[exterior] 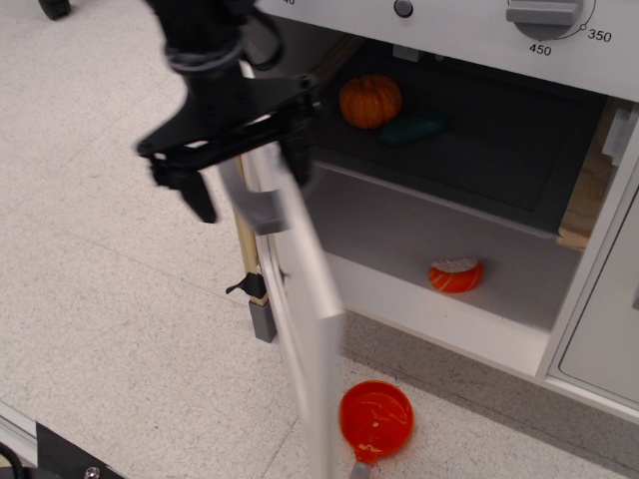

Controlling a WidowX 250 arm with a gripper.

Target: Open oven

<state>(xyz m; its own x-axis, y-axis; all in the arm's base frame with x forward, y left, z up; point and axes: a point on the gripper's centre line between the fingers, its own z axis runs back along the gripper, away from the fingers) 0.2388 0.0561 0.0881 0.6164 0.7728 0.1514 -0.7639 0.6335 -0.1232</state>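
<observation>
The oven (pixel 469 230) fills the upper right of the view, standing on a speckled pale floor (pixel 100 249); no bench is in view. Its door (pixel 300 329) is swung wide on the left hinge side, seen almost edge-on and blurred, running from the upper left of the opening down toward the bottom edge of the frame. The grey bar handle (pixel 250 200) shows near the top of the door edge.

The black gripper (pixel 245 180) hangs over the top of the door at upper left. Its fingers (pixel 197 195) are spread apart, one to the left of the door edge and one to the right, with the handle between them; whether either finger touches the handle cannot be told through the blur.

The dark interior lies open. On the upper shelf, toward the back left, sits a small orange pumpkin (pixel 370 101) with a dark green item (pixel 411 129) just beside it on the right. On the pale lower floor of the cavity lies an orange and white piece (pixel 456 274). Above the opening the control panel carries a grey dial (pixel 544 12) marked 350 and 450.

On the floor below the oven front, near the bottom edge, lies an orange round spoon-like utensil (pixel 375 421), just beside the lower end of the door. A pale wooden post (pixel 248 249) with a grey foot (pixel 262 321) stands at the oven's left corner.
</observation>
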